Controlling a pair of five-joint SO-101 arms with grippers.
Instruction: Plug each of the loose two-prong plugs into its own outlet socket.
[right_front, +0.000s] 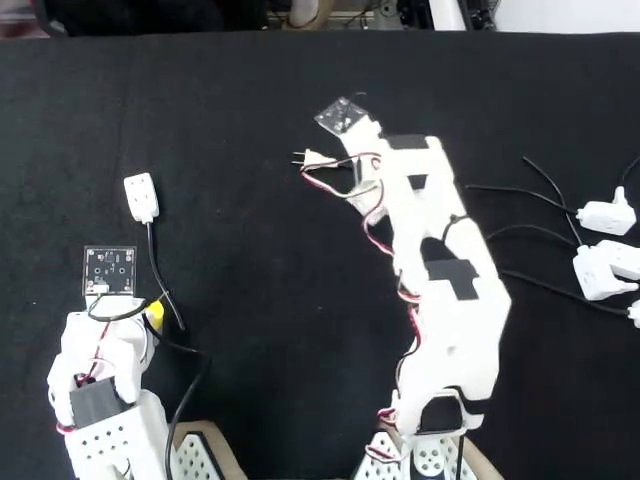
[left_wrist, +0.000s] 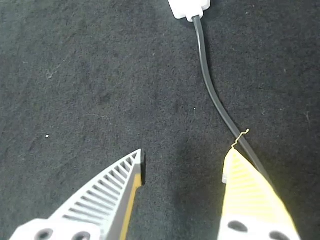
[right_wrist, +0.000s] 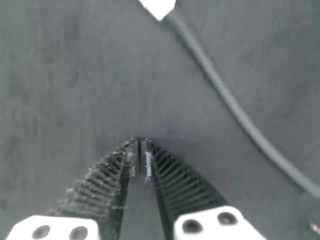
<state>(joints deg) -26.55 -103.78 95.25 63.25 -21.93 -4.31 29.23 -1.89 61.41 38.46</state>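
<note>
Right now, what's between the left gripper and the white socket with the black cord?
Just bare black cloth, seen in the left wrist view. The black cord from the white socket runs alongside, down past the yellow finger of the open left gripper.

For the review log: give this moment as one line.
left gripper open above cloth, cable beside it | right gripper shut | plug on cloth by right arm, unplugged

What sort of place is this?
Likely a robotics lab bench: a small white robot arm beside a second arm at a black-clothed table, with a two-prong plug and corded white outlet sockets laid out.
</note>
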